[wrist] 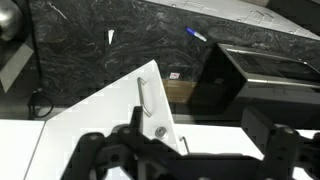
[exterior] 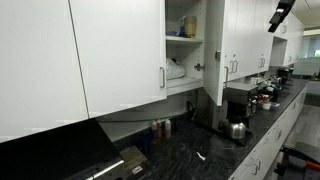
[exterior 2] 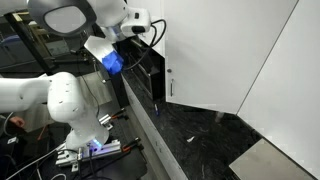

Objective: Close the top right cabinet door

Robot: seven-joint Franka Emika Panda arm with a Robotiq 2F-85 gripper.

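1. A black speckled countertop (exterior: 215,150) runs the length of the kitchen under the upper cabinets and shows in both exterior views.
2. Wide glossy white cabinet doors (exterior: 115,50) hang shut above it.
3. The white robot arm (exterior 2: 60,100) stands beside the counter's end in an exterior view.
4. The top right cabinet door (exterior: 212,50) is swung open, seen nearly edge-on in an exterior view. It stands just beside the open cabinet compartment (exterior: 185,45), whose shelves hold a few items too small to name. In the wrist view the same white panel (wrist: 100,125) lies at an angle under the camera.
5. A black coffee machine (exterior: 238,100) sits on the counter below the cabinets.
6. A metal kettle (exterior: 237,128) stands just in front of it.
7. The gripper (wrist: 185,160) hangs over the door panel in the wrist view. Its dark fingers (wrist: 105,150) are spread wide and hold nothing.
8. The door's short silver bar handle (wrist: 145,95) sits near the panel's edge, apart from the fingers.
9. A pen with a blue end (wrist: 195,33) lies on the counter.
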